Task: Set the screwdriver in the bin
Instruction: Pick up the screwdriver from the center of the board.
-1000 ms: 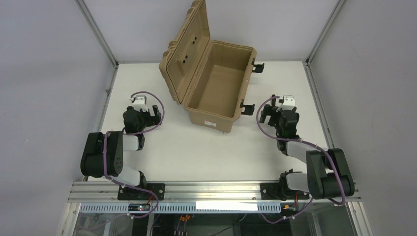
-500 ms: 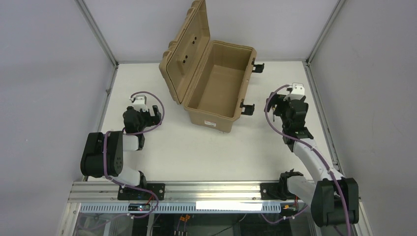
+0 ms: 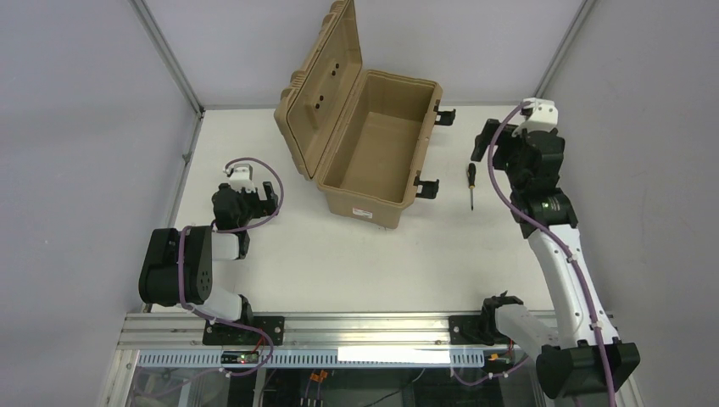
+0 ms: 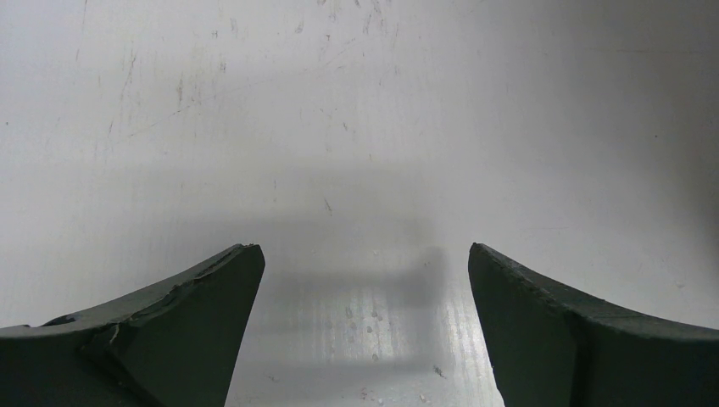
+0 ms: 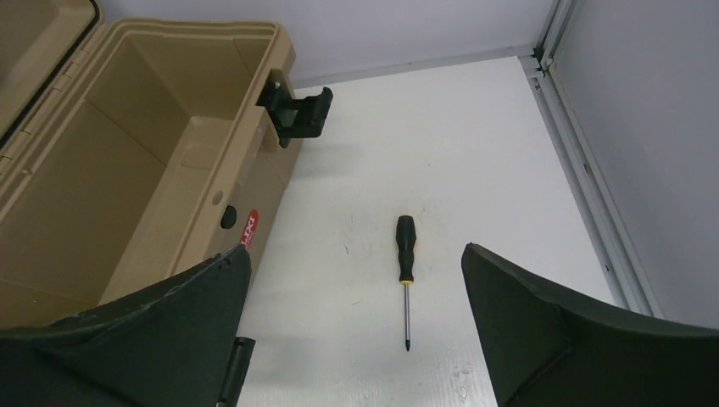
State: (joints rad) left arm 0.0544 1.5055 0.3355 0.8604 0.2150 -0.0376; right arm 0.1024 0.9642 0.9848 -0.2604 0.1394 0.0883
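Observation:
The screwdriver (image 3: 469, 183) lies flat on the white table just right of the bin, handle away from me, tip toward me. It shows in the right wrist view (image 5: 406, 246) between and beyond my fingers. The tan bin (image 3: 360, 208) stands open at the back centre, lid upright on its left; its right end shows in the right wrist view (image 5: 246, 182). My right gripper (image 3: 496, 153) is open and empty, held above the table right of the screwdriver (image 5: 353, 251). My left gripper (image 3: 246, 202) is open and empty close over bare table (image 4: 365, 248).
Black latches (image 3: 427, 187) stick out from the bin's right side toward the screwdriver; one shows in the right wrist view (image 5: 298, 114). A metal frame rail (image 3: 547, 170) and grey wall bound the table on the right.
My right arm has stretched up and back toward the far right, and the screwdriver, hidden under it before, now shows. My left arm has not moved.

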